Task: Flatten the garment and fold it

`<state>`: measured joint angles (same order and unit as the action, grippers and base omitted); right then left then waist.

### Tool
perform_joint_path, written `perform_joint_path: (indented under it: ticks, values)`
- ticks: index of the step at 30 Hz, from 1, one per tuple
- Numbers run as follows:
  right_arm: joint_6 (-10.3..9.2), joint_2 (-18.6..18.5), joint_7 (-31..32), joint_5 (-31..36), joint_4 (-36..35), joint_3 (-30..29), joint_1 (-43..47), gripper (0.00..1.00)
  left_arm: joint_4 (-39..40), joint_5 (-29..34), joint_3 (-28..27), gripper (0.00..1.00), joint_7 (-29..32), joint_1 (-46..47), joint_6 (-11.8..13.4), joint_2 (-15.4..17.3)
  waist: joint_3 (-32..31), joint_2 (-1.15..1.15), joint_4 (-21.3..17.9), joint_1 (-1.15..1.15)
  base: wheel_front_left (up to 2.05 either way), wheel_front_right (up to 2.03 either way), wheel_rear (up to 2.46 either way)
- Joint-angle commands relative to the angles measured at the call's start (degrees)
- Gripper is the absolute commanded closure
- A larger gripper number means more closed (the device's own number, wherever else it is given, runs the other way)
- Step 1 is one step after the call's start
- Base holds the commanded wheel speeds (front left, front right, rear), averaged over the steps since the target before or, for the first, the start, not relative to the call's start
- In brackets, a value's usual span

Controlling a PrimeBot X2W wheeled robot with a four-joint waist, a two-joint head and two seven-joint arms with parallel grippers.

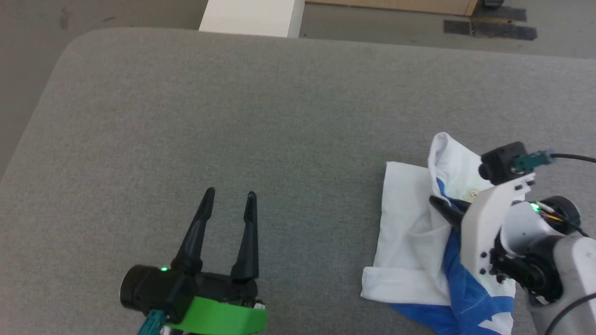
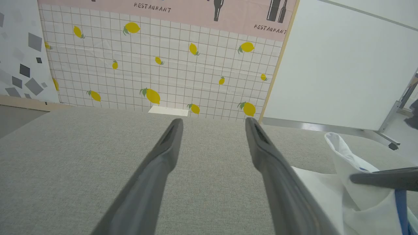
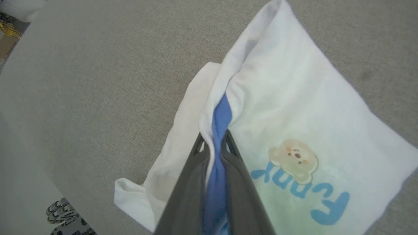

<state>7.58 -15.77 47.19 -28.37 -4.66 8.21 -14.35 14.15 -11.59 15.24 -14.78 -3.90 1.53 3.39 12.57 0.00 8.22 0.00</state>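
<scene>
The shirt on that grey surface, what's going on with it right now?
The robot's right gripper is shut on a bunched fold of the garment, pinching white and blue fabric together. The garment lies crumpled at the right of the grey surface, not yet flattened. The left gripper is open over bare surface, holding nothing.

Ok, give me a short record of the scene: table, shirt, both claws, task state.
table: grey fabric-covered surface
garment: white cotton T-shirt with blue sleeves, bunched on the robot's right
left claw: open, empty, clear of the shirt
right claw: shut on a raised blue-and-white fold
print: bear and blue lettering, facing up
task state: not yet flattened
</scene>
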Motion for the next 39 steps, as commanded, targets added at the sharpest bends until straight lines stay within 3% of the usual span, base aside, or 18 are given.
perform_joint_path:
  ticks: [1,12,14,15,16,23,29,34,39]
  values:
    - [-0.09,0.26,-0.66,0.61,1.27,1.03,-1.61,1.00,-0.14,0.26,0.41,0.00,-0.22,1.46,0.14,-0.42,2.13,0.00,1.74,0.00,0.00,0.00,0.00]
    - [-0.09,3.31,-3.92,4.90,15.47,7.18,-6.65,1.00,-1.62,-1.55,2.39,0.00,-0.22,3.91,1.29,-0.50,3.09,0.00,3.92,0.00,0.00,0.00,0.00]
    - [-0.09,3.67,-4.70,5.59,17.52,7.82,-7.24,0.54,-1.95,-1.78,2.55,0.00,-0.22,3.97,1.48,-0.50,2.53,0.00,3.91,0.00,0.00,0.00,0.00]
    - [-0.09,3.83,-5.00,5.48,18.14,8.00,-7.45,0.04,-2.08,-1.88,2.55,0.00,-0.22,3.97,1.53,-0.50,2.13,0.00,3.78,0.00,0.00,0.00,0.00]
    - [-0.09,3.99,-5.31,5.11,18.58,8.12,-7.69,0.00,-2.23,-1.95,2.43,0.00,-0.22,3.87,1.52,-0.50,1.61,0.00,3.51,0.00,0.00,0.00,0.00]
    - [-0.09,0.17,-6.88,0.08,13.22,8.34,-6.09,0.00,-2.88,-1.92,1.02,0.00,-0.22,1.66,0.94,-0.50,-2.73,0.00,0.52,0.00,0.00,0.00,0.00]
    - [-0.09,-3.63,-9.37,-0.98,3.90,-2.57,1.82,0.00,-2.19,-1.95,0.65,0.00,-0.22,-0.16,0.76,-0.51,-4.02,0.00,-1.43,0.00,0.00,0.00,0.00]
    - [-0.09,-1.29,-9.40,-0.89,-1.96,-12.16,10.22,0.00,-1.21,-1.51,0.58,0.00,-0.22,-0.30,0.52,-0.51,-2.47,0.00,-2.14,0.00,0.00,0.00,0.00]
    - [-0.09,2.39,-8.80,-0.40,-3.12,-14.45,13.18,0.00,-1.12,-0.80,0.92,0.00,-0.22,0.39,0.44,-0.51,-0.40,0.00,-2.05,0.00,0.00,0.00,0.00]
